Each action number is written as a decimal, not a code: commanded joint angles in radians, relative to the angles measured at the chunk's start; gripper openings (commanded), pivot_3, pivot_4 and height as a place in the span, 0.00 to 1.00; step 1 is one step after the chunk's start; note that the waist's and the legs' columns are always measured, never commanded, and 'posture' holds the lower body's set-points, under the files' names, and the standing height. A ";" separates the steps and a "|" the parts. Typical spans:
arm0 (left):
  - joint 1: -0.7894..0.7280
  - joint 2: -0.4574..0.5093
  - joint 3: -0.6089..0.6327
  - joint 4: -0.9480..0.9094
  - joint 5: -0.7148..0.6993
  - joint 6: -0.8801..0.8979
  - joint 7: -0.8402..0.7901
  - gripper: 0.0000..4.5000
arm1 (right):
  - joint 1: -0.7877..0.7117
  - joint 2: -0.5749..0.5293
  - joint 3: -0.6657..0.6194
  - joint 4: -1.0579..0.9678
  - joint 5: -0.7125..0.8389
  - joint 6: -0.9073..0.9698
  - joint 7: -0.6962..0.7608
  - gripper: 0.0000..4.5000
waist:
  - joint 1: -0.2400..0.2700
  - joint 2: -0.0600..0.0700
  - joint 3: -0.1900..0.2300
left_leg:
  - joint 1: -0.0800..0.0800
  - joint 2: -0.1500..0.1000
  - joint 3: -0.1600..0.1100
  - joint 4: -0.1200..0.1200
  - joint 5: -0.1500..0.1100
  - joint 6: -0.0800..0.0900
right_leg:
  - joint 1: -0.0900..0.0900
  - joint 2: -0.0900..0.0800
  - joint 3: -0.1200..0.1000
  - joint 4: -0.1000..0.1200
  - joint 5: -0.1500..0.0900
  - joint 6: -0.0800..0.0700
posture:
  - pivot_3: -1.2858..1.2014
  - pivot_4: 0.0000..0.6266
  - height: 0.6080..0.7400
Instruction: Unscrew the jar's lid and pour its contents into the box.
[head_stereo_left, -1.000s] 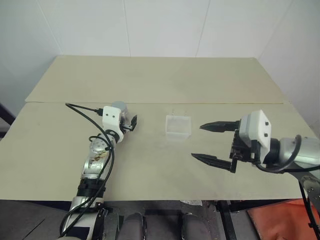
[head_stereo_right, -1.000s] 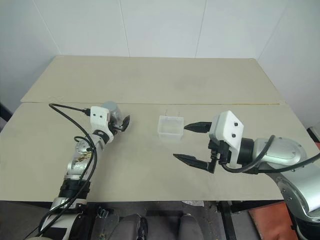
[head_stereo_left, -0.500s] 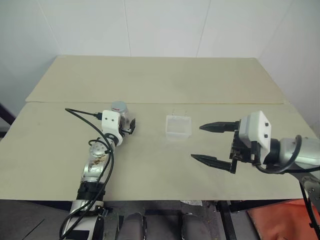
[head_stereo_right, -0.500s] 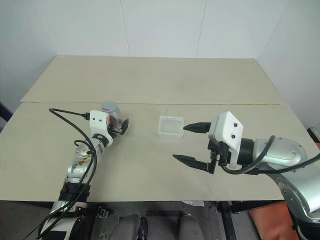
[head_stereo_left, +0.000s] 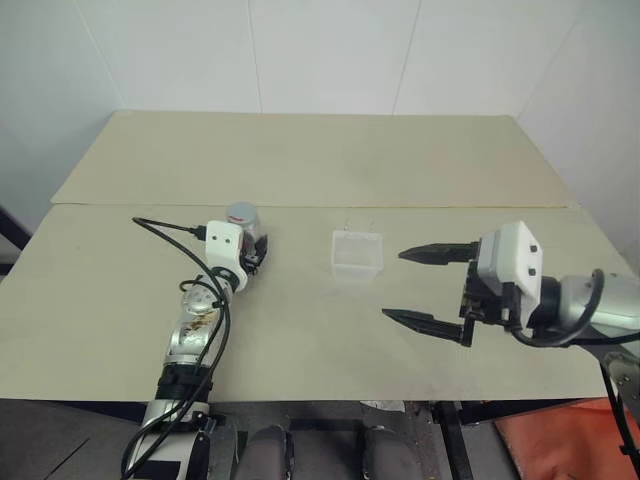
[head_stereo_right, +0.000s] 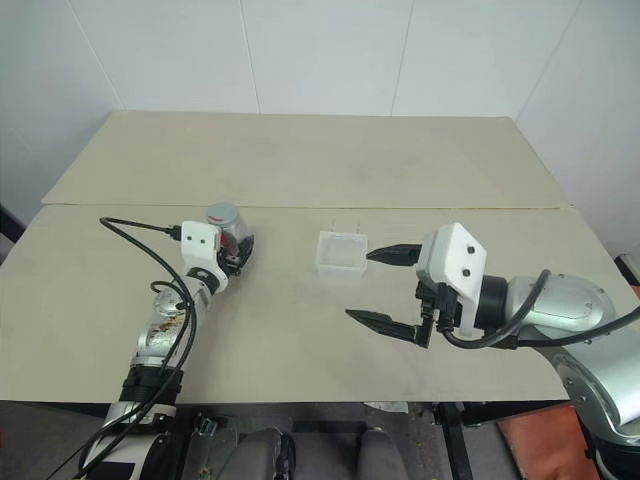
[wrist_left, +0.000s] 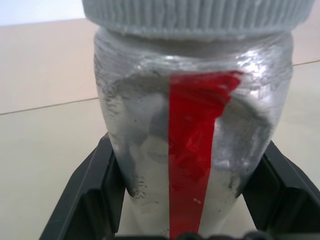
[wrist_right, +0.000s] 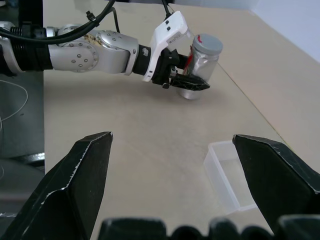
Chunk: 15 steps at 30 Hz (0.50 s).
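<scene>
right end effector: fingers spread, empty, waiting near box | left end effector: just clamped on jar, upright on bench | lid on; unscrewing can start

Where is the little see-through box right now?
The box sits on the table near the middle, between the jar held by the left gripper and the open right gripper.
</scene>
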<state>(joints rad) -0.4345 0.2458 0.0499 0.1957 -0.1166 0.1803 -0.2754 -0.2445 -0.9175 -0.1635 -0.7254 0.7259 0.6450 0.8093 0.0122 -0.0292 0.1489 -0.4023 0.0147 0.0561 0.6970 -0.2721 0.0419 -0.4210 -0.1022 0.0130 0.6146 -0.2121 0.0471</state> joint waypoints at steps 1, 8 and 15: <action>-0.004 0.041 -0.037 -0.157 -0.041 0.035 -0.116 0.62 | -0.056 0.040 0.030 0.005 -0.037 0.012 -0.086 1.00 | 0.000 0.000 0.000 | 0.000 0.000 0.000 0.000 0.000 0.000 | 0.000 0.000 0.000 0.000 0.000 0.000 | 0.52 0.24 1.00; -0.045 0.153 -0.091 -0.223 -0.165 0.124 -0.429 0.62 | -0.275 0.267 0.194 0.101 -0.139 0.142 -0.356 1.00 | -0.011 0.000 0.000 | 0.001 0.000 0.000 -0.001 0.001 -0.001 | -0.001 0.001 0.000 0.001 0.000 0.000 | 0.52 0.24 1.00; -0.140 0.212 -0.121 -0.133 -0.239 0.106 -0.692 0.62 | -0.415 0.434 0.318 0.195 -0.220 0.201 -0.440 1.00 | -0.009 0.000 0.000 | -0.003 0.000 0.000 0.002 0.001 -0.001 | -0.003 0.001 -0.001 0.007 0.000 0.000 | 0.52 0.24 1.00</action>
<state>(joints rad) -0.5449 0.4535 -0.0657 0.0512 -0.3373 0.3058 -0.9236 -0.6333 -0.4955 0.1503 -0.5236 0.5244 0.8421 0.3815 0.0031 -0.0290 0.1488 -0.4048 0.0148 0.0561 0.6991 -0.2713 0.0411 -0.4231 -0.1007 0.0121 0.6216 -0.2122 0.0469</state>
